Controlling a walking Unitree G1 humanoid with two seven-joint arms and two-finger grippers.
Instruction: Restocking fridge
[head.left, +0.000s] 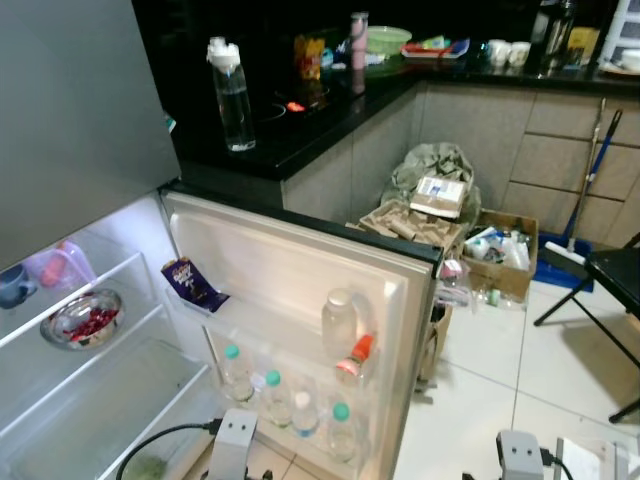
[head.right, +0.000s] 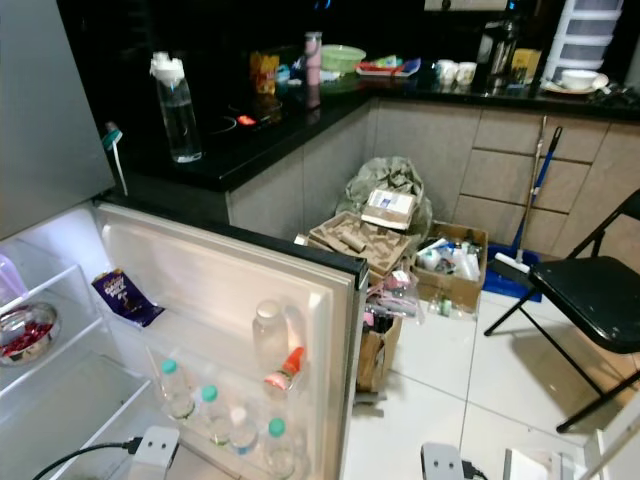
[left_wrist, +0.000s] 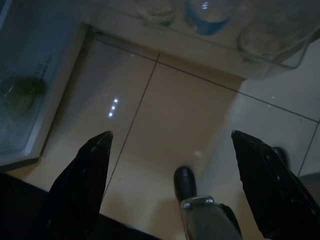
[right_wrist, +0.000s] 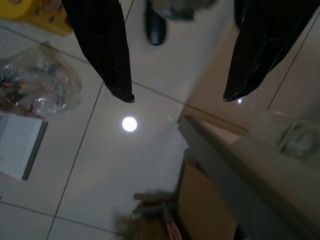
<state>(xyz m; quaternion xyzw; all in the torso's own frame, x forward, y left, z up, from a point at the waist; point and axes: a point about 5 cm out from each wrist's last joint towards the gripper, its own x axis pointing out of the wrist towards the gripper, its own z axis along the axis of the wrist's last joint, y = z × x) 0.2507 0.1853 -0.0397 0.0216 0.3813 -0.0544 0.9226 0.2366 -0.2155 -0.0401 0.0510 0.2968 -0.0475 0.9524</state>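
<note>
**Open fridge, both grippers hanging over the floor**

At the left of the head views, a metal bowl (head.left: 84, 318) holding red pieces is sitting on a fridge shelf (head.left: 60, 300), with a mug (head.left: 12, 285) beside it. The fridge door (head.left: 300, 270) is standing open in the centre; a purple packet (head.left: 192, 284) is lying in its upper rack, and small capped bottles (head.left: 290, 405) are standing in its lower rack beside a taller clear bottle (head.left: 339, 322). In the upper middle, a water bottle (head.left: 231, 95) is standing on the black surface (head.left: 300, 130). To the right, a cardboard box (head.left: 500, 255) is holding assorted packets.

The left gripper (left_wrist: 170, 142) is hanging with fingers wide apart, holding nothing, above floor tiles (left_wrist: 165, 110); its view is catching the bottle bases in the door rack. The right gripper (right_wrist: 177, 97) is likewise spread wide and empty, with a plastic bag (right_wrist: 40, 85) on the floor nearby.
</note>
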